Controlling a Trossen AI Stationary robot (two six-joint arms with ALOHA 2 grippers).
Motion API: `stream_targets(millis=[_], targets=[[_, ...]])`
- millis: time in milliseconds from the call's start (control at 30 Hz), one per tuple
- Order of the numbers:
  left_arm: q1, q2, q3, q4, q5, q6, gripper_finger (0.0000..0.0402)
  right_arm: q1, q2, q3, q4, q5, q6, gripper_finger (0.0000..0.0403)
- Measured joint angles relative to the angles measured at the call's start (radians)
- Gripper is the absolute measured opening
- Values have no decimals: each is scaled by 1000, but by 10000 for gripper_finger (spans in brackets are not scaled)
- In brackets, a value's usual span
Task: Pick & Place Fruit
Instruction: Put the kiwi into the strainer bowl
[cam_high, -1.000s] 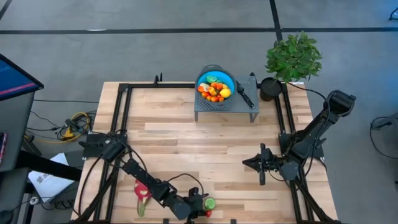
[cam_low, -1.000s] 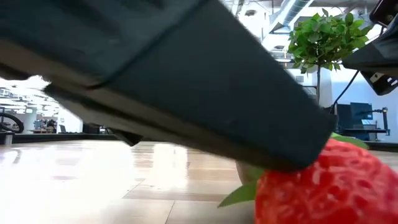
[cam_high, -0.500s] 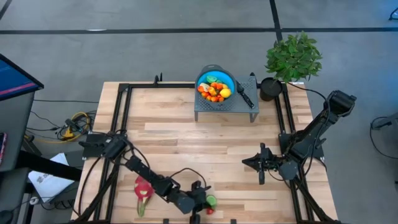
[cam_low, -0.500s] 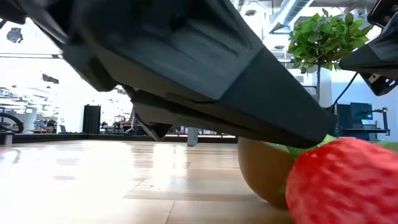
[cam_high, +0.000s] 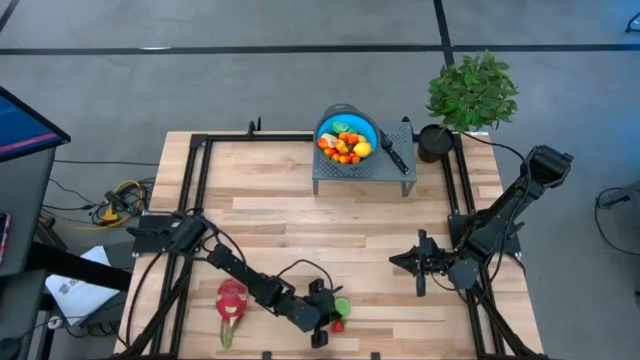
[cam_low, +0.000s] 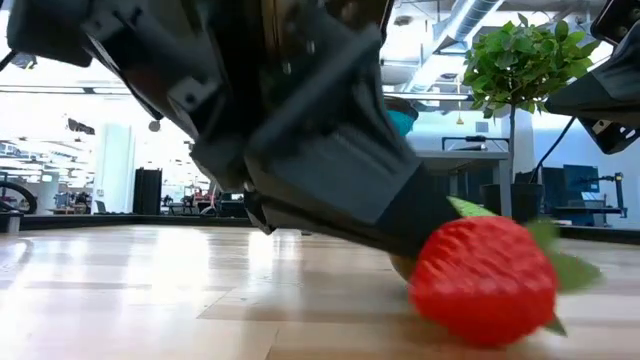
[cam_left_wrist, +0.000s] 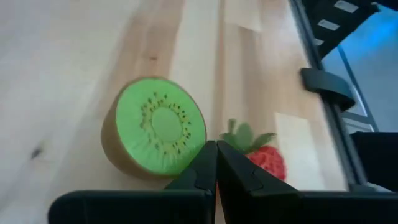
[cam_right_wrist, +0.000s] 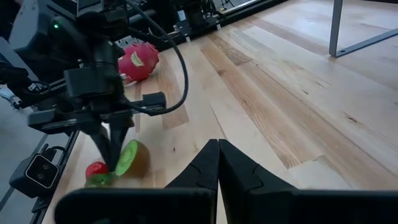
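From above, the left gripper (cam_high: 328, 322) is clenched and empty at the near table edge, beside a kiwi half (cam_high: 342, 304) and a strawberry (cam_high: 338, 325); the dragon fruit (cam_high: 230, 300) lies nearby, and more fruit fills the blue bowl (cam_high: 346, 126) on the grey stand. The right gripper (cam_high: 398, 262) waits clenched at mid-right. At table level, the strawberry (cam_low: 483, 280) touches the dark fingers. The left wrist shows closed tips (cam_left_wrist: 215, 163) between the kiwi half (cam_left_wrist: 155, 127) and the strawberry (cam_left_wrist: 264, 158)
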Motion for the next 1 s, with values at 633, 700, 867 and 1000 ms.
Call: stream_targets(millis=[633, 700, 867, 1000], targets=[[109, 0, -28, 78, 0, 53, 1, 0, 0, 0, -35, 0, 3, 0], [124, 0, -28, 80, 0, 60, 1, 0, 0, 0, -39, 0, 3, 0], [148, 0, -28, 83, 0, 100, 1, 0, 0, 0, -43, 0, 3, 0], [158, 0, -30, 85, 0, 106, 1, 0, 0, 0, -47, 0, 3, 0]])
